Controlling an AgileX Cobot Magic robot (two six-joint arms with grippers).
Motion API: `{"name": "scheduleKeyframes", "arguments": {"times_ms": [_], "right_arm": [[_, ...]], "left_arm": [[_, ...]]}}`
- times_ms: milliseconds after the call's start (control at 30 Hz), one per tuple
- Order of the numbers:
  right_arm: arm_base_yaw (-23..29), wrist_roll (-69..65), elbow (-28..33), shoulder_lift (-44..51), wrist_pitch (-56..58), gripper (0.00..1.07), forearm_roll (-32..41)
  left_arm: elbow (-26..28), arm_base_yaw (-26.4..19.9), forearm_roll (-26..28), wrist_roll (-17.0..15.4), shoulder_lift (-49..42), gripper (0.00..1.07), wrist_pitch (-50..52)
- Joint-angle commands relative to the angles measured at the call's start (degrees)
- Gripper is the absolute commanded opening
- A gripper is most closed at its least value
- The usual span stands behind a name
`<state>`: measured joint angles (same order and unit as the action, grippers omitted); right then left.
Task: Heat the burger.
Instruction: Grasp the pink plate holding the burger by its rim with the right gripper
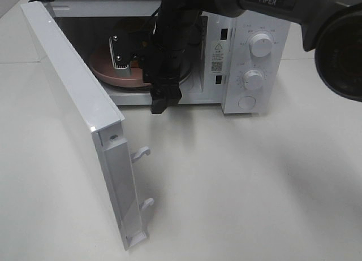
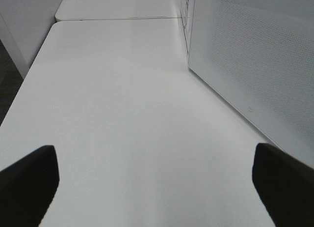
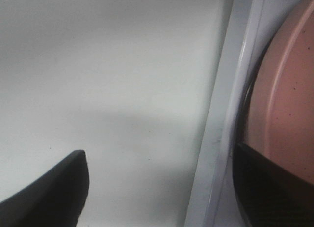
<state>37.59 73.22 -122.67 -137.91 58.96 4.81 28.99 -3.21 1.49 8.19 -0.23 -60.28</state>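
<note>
Only a bit of the burger shows, behind my right gripper. A round pink plate [image 1: 113,74] lies inside the white microwave [image 1: 249,57], whose door [image 1: 73,97] hangs wide open to the left. My right arm reaches down in front of the cavity and blocks most of it. My right gripper [image 1: 160,103] [image 3: 162,187] is at the cavity's front sill, open, with one finger above the pink plate's [image 3: 279,104] rim and the other outside over the table. Nothing sits between its fingers. My left gripper [image 2: 157,187] is open and empty over the bare table, beside the door's perforated panel [image 2: 255,65].
Two knobs [image 1: 261,44] and a round button sit on the microwave's control panel at the right. The open door's latch hooks [image 1: 141,153] stick out toward the table's middle. The white table [image 1: 254,187] stretches in front of and right of the microwave.
</note>
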Motion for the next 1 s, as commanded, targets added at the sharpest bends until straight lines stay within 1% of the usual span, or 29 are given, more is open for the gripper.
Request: {"name": "scheduleKeyframes", "arguments": {"times_ms": [33, 400, 800, 1000], "right_arm": [[0.0, 0.3, -1.7, -1.3, 1.0, 0.76, 0.1], [-0.1, -3.7, -8.2, -6.1, -0.7, 0.76, -1.2], [-0.1, -4.2, -9.2, -6.3, 0.6, 0.76, -1.5], [0.0, -4.0, -11.6, -6.3, 0.5, 0.76, -1.9]], "left_arm": [[-0.1, -0.1, 0.3, -0.2, -1.0, 1.03, 0.4], [-0.1, -0.1, 0.2, -0.2, -1.0, 1.03, 0.4], [-0.1, -0.1, 0.2, -0.2, -1.0, 1.03, 0.4], [-0.1, -0.1, 0.2, -0.2, -1.0, 1.03, 0.4]]}}
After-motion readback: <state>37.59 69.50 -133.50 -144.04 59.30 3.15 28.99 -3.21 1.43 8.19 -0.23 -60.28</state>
